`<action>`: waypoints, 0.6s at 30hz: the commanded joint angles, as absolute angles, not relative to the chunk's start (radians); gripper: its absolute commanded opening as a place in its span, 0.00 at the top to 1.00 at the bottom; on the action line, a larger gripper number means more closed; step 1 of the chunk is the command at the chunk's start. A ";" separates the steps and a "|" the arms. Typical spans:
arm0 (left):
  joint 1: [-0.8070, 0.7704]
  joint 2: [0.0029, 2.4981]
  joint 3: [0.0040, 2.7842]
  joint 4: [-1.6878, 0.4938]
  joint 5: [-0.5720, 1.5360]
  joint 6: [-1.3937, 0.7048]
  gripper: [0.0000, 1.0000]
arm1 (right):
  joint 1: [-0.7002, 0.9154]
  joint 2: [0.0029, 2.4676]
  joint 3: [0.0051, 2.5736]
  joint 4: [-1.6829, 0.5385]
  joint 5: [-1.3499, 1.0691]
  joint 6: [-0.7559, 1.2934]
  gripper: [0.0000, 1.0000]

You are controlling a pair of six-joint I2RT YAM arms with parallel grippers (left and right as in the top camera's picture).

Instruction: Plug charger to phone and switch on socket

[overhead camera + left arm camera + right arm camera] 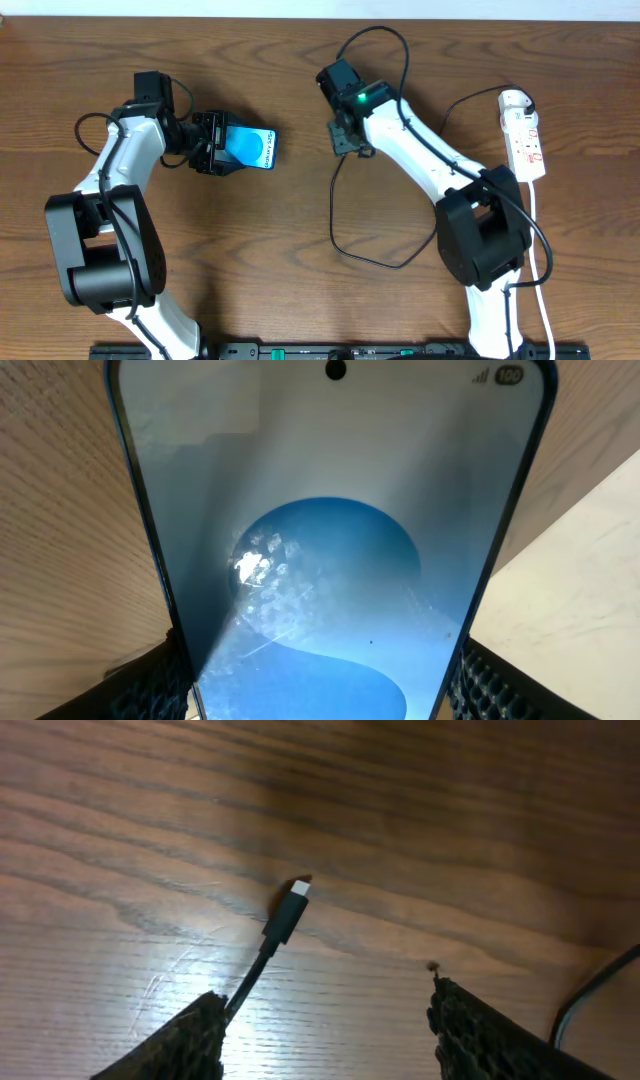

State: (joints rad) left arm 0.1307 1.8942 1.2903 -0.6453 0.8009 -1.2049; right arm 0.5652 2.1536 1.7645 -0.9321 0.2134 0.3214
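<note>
We see the dark wooden table beneath everything. On it the white socket lies well to the right of the phone, near the table's right edge. The phone faces up, its screen glowing blue, and the left gripper clamps its left end between both fingers. Between phone and socket, nearer the phone, sits the right gripper, its fingers spread wide and holding nothing we can make out; the charger runs out beside one finger, its plug tip clear of the phone.
</note>
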 commanded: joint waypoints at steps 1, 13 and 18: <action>0.131 1.875 1.297 -0.642 0.834 -1.209 0.48 | 0.575 2.178 1.782 -0.914 0.130 0.299 0.38; 0.131 1.875 1.297 -0.642 0.834 -1.210 0.48 | 0.490 2.177 1.784 -0.825 -0.394 0.331 0.39; 0.131 1.875 1.297 -0.642 0.846 -1.211 0.48 | 0.489 2.177 1.784 -0.781 -0.492 0.361 0.40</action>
